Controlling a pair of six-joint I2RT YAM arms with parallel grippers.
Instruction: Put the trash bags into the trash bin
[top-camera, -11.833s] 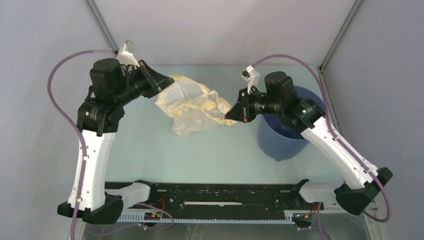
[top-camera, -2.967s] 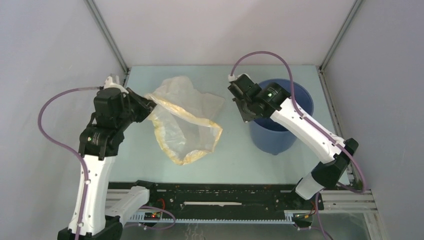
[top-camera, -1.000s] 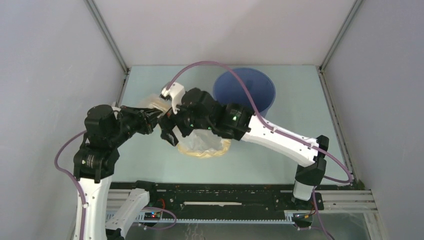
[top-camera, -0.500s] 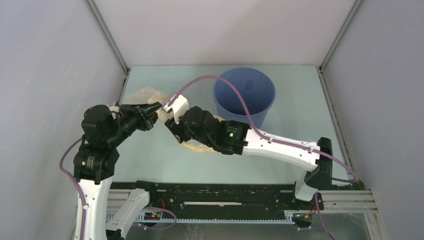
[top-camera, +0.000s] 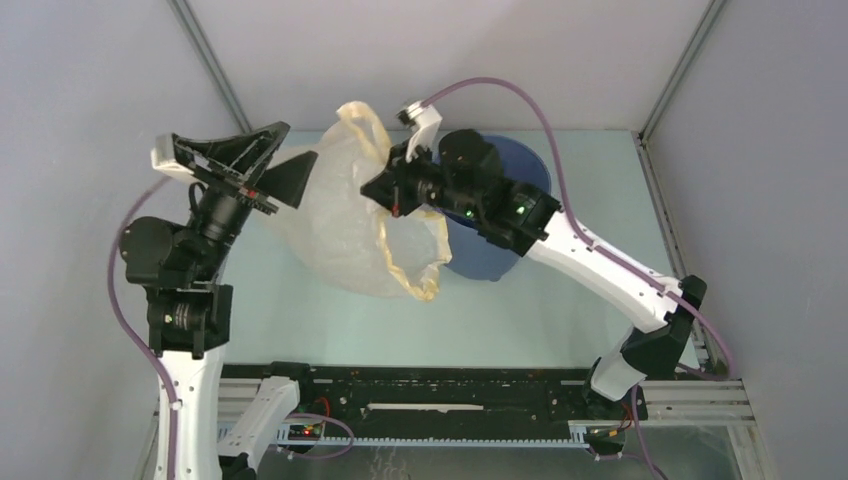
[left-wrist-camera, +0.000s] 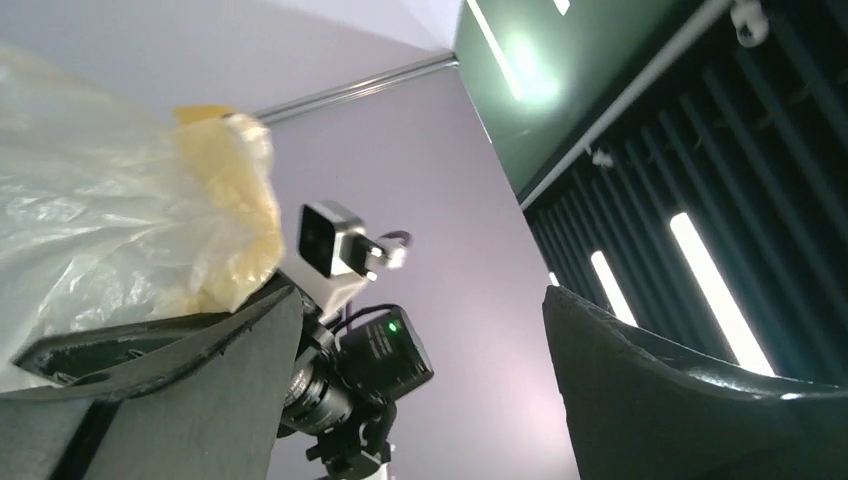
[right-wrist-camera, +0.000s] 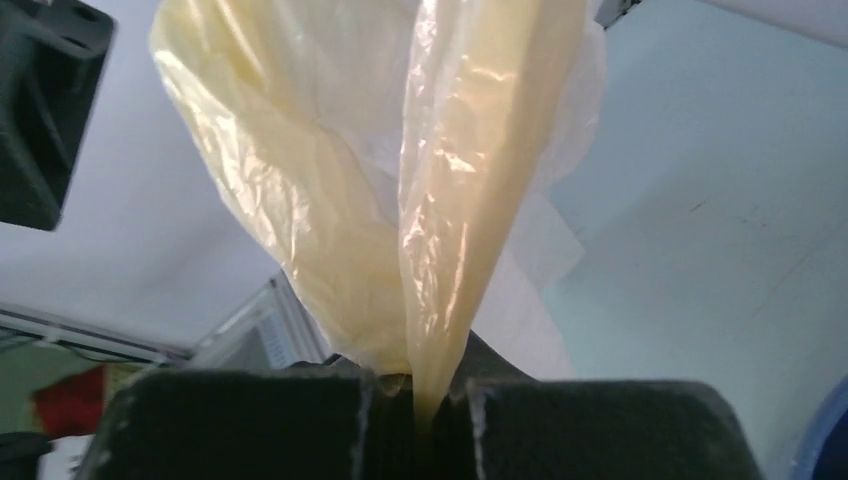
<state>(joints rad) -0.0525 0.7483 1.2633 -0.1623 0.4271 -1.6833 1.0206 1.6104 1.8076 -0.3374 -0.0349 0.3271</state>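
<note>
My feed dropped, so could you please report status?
Right gripper shut on thin yellowish plastic bag, aloft. Left gripper open. Round blue plastic bucket beneath right arm.

In the top view the right arm (top-camera: 590, 262) and the hanging trash bag (top-camera: 345, 225) cover most of the trash bin (top-camera: 487, 264), leaving 1 stretch of wall and some rim. The right wrist view catches only a blue sliver of it at the edge; the left wrist view crops the trash bag at the left.
</note>
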